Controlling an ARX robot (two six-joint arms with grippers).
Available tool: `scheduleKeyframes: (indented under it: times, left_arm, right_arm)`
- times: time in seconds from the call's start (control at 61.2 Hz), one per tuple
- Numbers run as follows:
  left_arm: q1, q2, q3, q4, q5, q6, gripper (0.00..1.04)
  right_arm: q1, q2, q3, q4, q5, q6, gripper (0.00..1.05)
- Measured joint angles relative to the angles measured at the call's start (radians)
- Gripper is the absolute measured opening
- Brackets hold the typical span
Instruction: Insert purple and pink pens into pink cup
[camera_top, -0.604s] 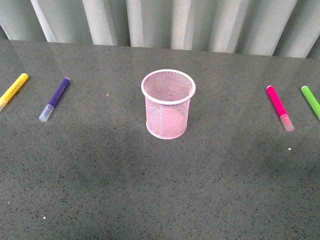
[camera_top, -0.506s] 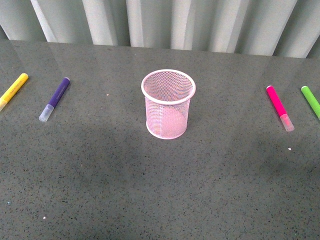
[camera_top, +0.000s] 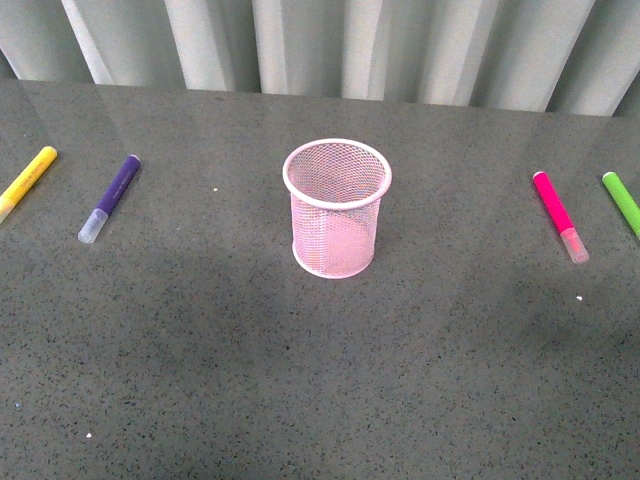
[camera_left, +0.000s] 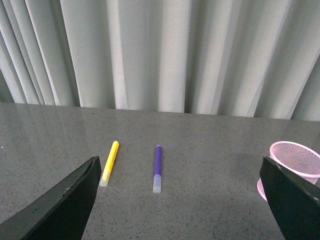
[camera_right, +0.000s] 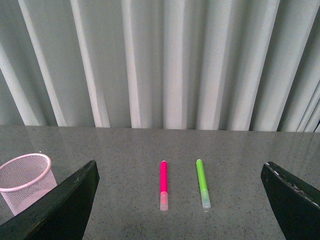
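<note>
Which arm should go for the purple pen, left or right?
Left. The purple pen lies left of the cup, straight ahead of the open left tool; the right wrist view doesn't show it.

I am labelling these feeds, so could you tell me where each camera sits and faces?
Front: on the body, looking down at the pink cup; no arm shows.
Left wrist: on the left arm, facing the purple pen and curtain, framed by the open left gripper.
Right wrist: likewise, pink pen, open right gripper.
Shared: all three see the cup.
</note>
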Motion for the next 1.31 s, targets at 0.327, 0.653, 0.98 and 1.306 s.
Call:
scheduleKeyframes:
  times: [0.327, 0.653, 0.98, 1.306]
  left_arm:
    - [0.000, 0.000, 0.000, 0.000, 0.000, 0.000, 0.98]
    - [0.000, 0.000, 0.000, 0.000, 0.000, 0.000, 0.98]
    - [-0.005, 0.372, 0.119, -0.180, -0.132, -0.276, 0.98]
    - [-0.033, 1.170, 0.522, 0.016, 0.032, -0.235, 0.98]
  right_arm:
    - [0.000, 0.000, 0.000, 0.000, 0.000, 0.000, 0.98]
    - [0.000, 0.000, 0.000, 0.000, 0.000, 0.000, 0.98]
    - [0.000, 0.000, 0.000, 0.000, 0.000, 0.000, 0.98]
    - [0.000, 0.000, 0.000, 0.000, 0.000, 0.000, 0.98]
